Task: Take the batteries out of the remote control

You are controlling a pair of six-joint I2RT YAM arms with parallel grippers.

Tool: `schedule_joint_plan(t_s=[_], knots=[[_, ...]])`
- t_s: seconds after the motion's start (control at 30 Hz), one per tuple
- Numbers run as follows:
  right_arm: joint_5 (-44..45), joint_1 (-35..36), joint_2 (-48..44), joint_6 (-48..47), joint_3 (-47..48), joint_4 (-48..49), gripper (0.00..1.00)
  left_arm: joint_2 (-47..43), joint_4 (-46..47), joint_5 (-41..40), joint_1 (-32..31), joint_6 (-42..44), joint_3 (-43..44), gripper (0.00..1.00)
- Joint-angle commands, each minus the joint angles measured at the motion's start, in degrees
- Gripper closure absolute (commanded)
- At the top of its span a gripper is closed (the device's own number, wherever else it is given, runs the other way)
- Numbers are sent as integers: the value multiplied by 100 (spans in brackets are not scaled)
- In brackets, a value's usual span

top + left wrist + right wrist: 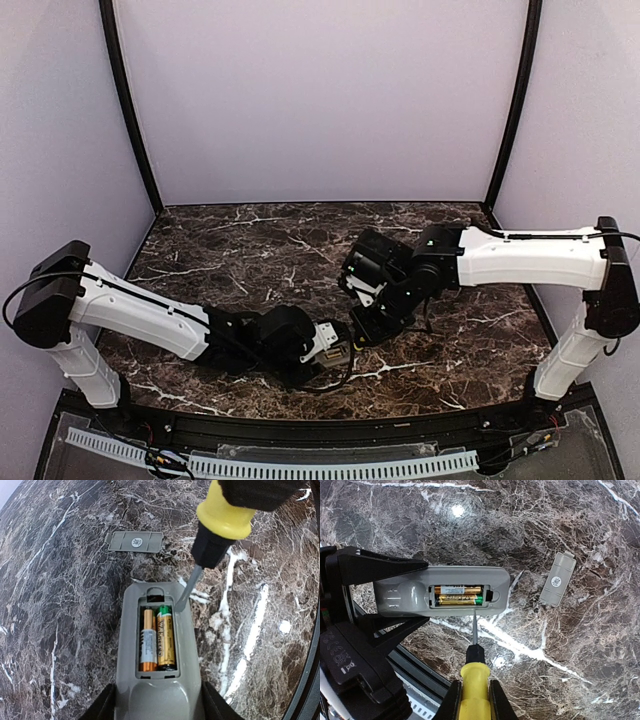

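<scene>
The grey remote control (157, 680) is held in my left gripper (157, 710), bay side up; it also shows in the right wrist view (410, 596) and the top view (335, 357). Two gold batteries (158, 639) lie side by side in the open bay, also visible in the right wrist view (458, 595). My right gripper (474, 700) is shut on the yellow-handled screwdriver (474, 680). Its metal tip (182, 592) rests on the remote's rim beside the bay's right edge.
The small flat grey battery cover (135, 541) lies loose on the dark marble table (60, 605), beyond the remote; it also shows in the right wrist view (558, 578). The table's near edge and black rail (415, 680) run close below the remote.
</scene>
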Motion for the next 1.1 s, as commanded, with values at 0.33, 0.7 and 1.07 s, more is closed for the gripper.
schedule_joint_plan(t_s=[0.33, 0.7, 1.07], knots=[[223, 55, 117, -37, -36, 29, 100, 77, -293, 14, -59, -272, 99, 100], [233, 0, 236, -149, -61, 186, 100, 138, -252, -29, -85, -257, 31, 100], [233, -28, 274, -265, -130, 339, 100, 138, -237, -43, -91, -256, 25, 100]])
